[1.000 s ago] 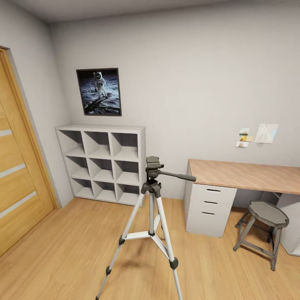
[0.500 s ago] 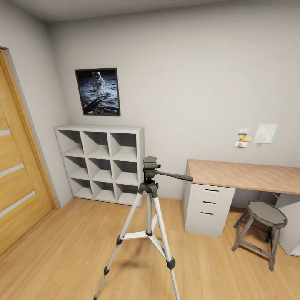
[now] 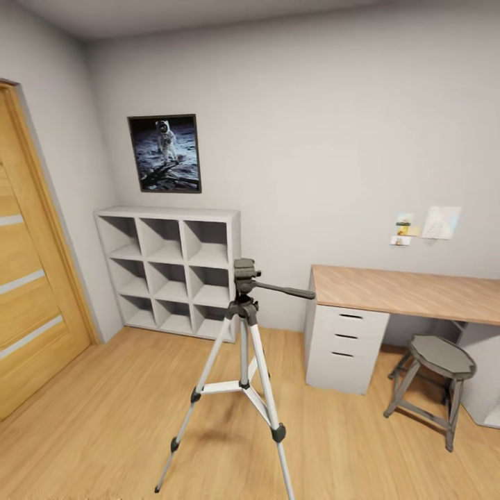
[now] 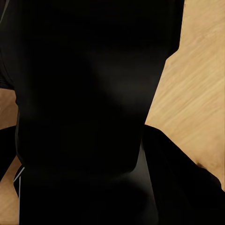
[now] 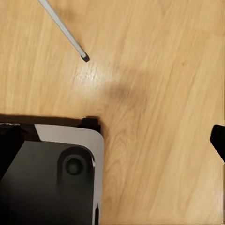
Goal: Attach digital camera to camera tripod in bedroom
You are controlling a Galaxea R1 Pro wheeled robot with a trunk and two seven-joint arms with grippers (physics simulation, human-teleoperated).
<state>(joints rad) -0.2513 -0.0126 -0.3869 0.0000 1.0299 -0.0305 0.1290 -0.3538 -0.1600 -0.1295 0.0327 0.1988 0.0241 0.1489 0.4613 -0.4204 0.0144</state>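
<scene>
The camera tripod (image 3: pixel 243 354) stood on the wood floor (image 3: pixel 104 417) near the cube shelves (image 3: pixel 170 271). Couldn't tell either gripper's state, honestly.

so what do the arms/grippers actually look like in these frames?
Little shows. The head view has no arm or gripper. The left wrist view is nearly filled by a matte black, rounded shape, unidentifiable. The right wrist view shows a rounded-corner part, silver-grey edged with a dark grey face and a round recess, perhaps the robot's. No cables or markings.
</scene>
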